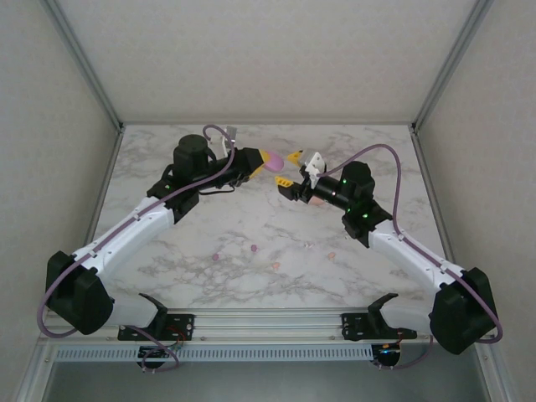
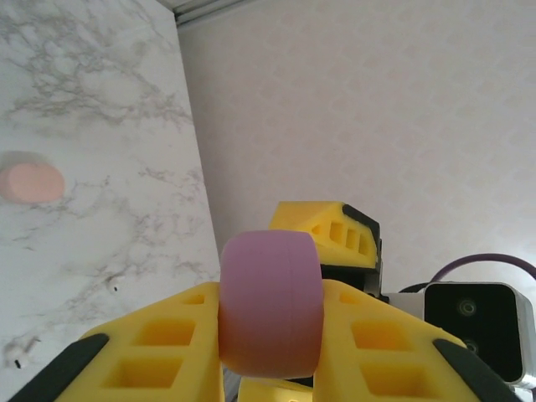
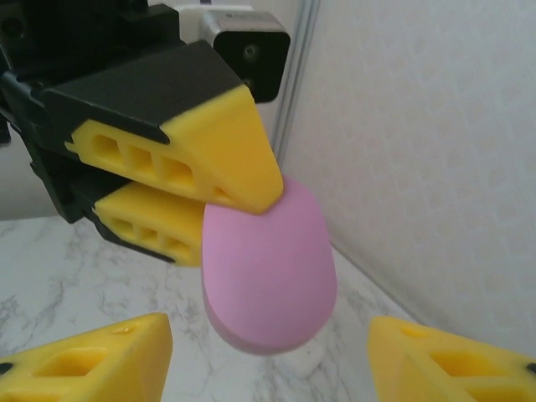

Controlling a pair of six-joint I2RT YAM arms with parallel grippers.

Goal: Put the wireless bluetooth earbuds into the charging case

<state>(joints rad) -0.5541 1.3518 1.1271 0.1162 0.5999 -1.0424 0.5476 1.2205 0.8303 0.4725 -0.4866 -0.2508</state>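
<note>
A purple pill-shaped charging case (image 1: 272, 158) is held above the far middle of the table, with my left gripper (image 1: 263, 159) shut on it. In the left wrist view the closed case (image 2: 270, 301) is pinched between the two yellow fingers (image 2: 159, 343). My right gripper (image 1: 290, 168) faces it, open, with one finger on each side of the case's free end (image 3: 268, 268) and not touching it. Several tiny earbuds lie on the marble nearer the arm bases: purple ones (image 1: 216, 256), pink-orange ones (image 1: 275, 264) and a whitish one (image 1: 310, 245).
An orange case (image 2: 32, 182) lies on the marble table (image 1: 251, 218) to the left in the left wrist view. A small whitish object (image 3: 306, 358) rests on the table below the purple case. Walls stand close behind and on both sides.
</note>
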